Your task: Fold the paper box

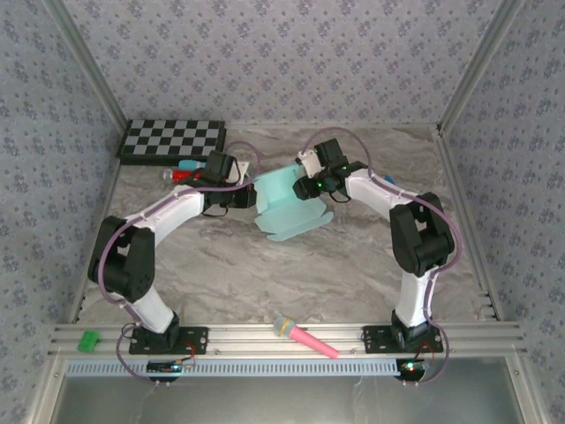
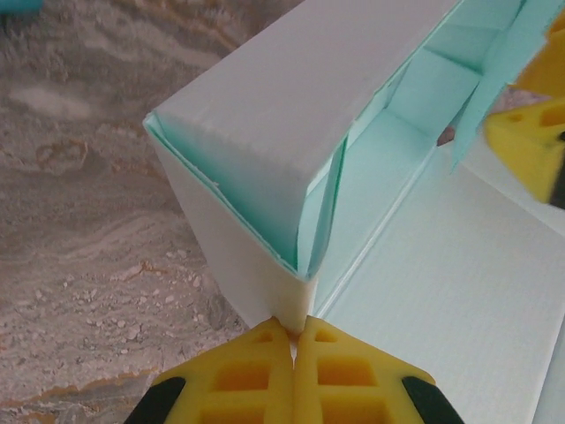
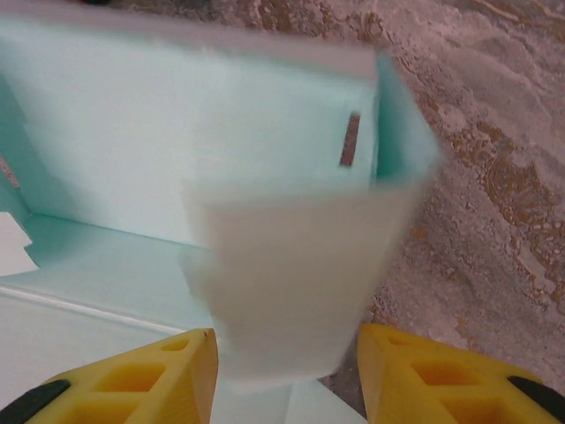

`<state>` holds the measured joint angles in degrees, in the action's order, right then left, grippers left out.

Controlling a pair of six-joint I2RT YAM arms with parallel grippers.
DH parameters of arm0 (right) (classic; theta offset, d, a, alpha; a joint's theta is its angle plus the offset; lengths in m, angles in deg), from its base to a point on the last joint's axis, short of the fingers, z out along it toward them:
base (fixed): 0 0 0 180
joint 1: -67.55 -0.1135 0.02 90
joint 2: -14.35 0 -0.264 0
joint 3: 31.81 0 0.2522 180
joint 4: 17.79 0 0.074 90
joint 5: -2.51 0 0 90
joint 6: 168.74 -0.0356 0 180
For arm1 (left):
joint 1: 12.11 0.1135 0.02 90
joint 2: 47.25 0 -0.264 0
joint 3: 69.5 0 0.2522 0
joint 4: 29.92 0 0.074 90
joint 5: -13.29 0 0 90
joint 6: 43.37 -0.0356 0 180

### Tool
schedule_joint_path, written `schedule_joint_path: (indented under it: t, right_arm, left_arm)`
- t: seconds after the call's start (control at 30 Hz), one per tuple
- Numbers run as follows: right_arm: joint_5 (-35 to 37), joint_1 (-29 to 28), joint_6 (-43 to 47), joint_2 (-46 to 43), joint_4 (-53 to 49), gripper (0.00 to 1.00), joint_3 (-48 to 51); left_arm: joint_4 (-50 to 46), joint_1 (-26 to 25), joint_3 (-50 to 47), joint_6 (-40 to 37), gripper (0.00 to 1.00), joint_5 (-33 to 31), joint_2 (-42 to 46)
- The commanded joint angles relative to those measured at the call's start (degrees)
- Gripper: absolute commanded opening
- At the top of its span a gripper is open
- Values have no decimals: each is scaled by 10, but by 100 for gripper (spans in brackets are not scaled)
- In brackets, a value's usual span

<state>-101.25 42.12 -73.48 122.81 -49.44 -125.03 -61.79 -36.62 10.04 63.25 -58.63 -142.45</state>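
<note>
A: Where is the paper box (image 1: 287,205)?

B: Half-formed and pale aqua, it sits toward the back of the marbled desk (image 1: 265,274), between both arms.

A: And the jaws?

B: The left jaws are pinched closed on a corner edge of its wall. The right jaws stand partly open, straddling an upright flap without clamping it.

Bare table (image 1: 265,274) lies open in front of the paper box (image 1: 287,201); the checkerboard (image 1: 172,140) blocks the far-left corner.
</note>
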Motion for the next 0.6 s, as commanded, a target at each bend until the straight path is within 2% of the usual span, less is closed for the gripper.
schedule_joint_path:
  t: [0.0,0.4,0.5,0.57]
  right_arm:
    - [-6,9,-37,15,-34,48,-26]
    - [-24,22,-60,24,-70,48,-52]
    - [-28,21,-59,22,-71,48,-52]
    - [-29,22,-60,24,-70,47,-52]
  left_arm:
    - [-32,-4,10,14,0,10,-24]
    - [-79,-2,69,16,1,-13,-74]
    - [-82,-2,76,17,11,-19,-78]
    - [-81,-2,79,18,21,-23,-81]
